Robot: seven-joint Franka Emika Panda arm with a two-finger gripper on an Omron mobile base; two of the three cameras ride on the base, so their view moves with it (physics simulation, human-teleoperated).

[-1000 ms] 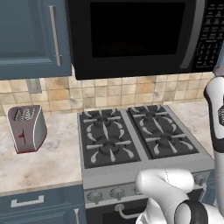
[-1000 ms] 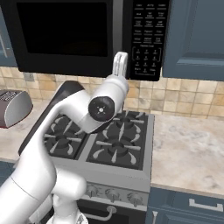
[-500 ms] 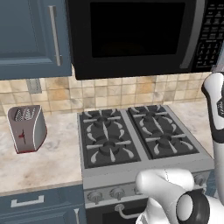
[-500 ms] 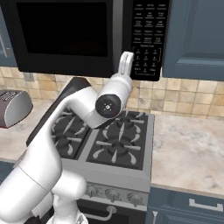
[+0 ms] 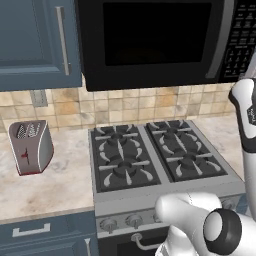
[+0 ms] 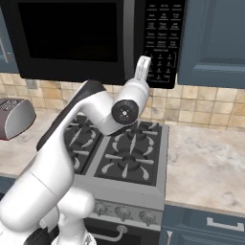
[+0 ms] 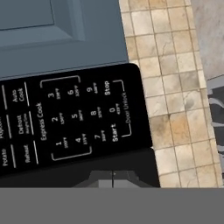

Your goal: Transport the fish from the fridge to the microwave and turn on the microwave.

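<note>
We find the gripper (image 6: 143,61) raised to the keypad (image 6: 163,40) of the microwave (image 5: 150,42), closer to the buttons than a second ago, when it stood farther left at about the same height. The fingers (image 7: 114,178) are clenched together with nothing between them, forming a single pressing tip. In the hand view they sit directly beneath the Start button (image 7: 114,132), close to the panel; we cannot tell whether they touch it. The microwave door (image 6: 72,36) is closed. The fish is not to be seen; we judge it to be behind that dark door, so transport looks done. The remaining step is the press on Start. The stove (image 5: 155,157) and toaster (image 5: 31,146) on the worktop (image 5: 47,185) stand undisturbed.
</note>
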